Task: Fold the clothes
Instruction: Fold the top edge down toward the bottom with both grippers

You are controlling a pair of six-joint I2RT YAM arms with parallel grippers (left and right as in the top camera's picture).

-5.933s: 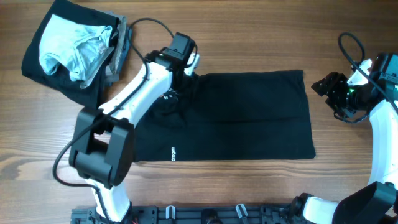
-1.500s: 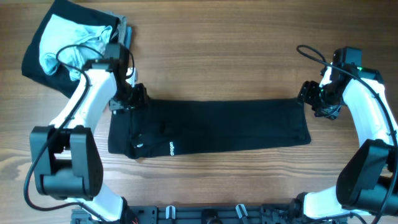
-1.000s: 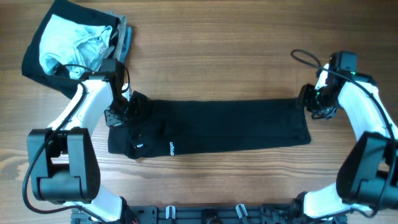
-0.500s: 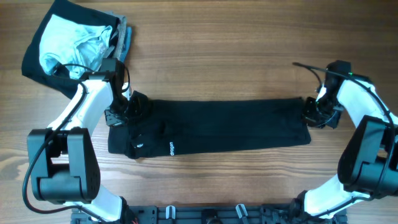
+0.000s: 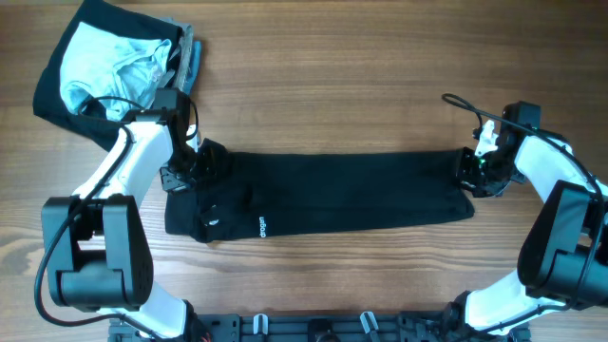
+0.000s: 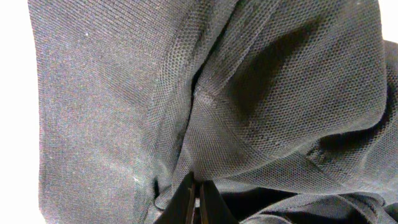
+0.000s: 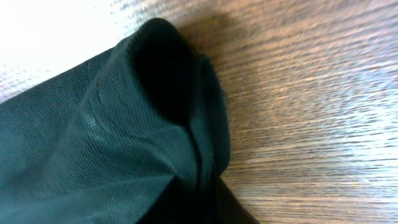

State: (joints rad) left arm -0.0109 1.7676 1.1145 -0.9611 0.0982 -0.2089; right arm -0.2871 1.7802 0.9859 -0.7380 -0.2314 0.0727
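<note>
A large black garment point(image 5: 332, 195) with a small white logo point(image 5: 263, 227) lies stretched as a long band across the middle of the table. My left gripper point(image 5: 198, 163) is shut on its upper left corner; in the left wrist view the fabric point(image 6: 261, 93) bunches into folds at the closed fingertips point(image 6: 197, 196). At the band's upper right corner my right gripper point(image 5: 472, 171) is shut on the cloth, and the right wrist view shows the fabric edge point(image 7: 186, 124) pinched and lifted off the wood. More clothes, pale-blue, grey and black, sit in a pile point(image 5: 114, 71) at the back left.
The wooden table point(image 5: 361, 76) runs bare behind the garment. A black cable point(image 5: 465, 103) loops off the right arm near the right edge. The arm bases and a rail sit along the front edge point(image 5: 313, 328).
My right gripper has come down and left onto the garment's right corner and shut on it. The left gripper has moved across to the left corner and shut on it.
</note>
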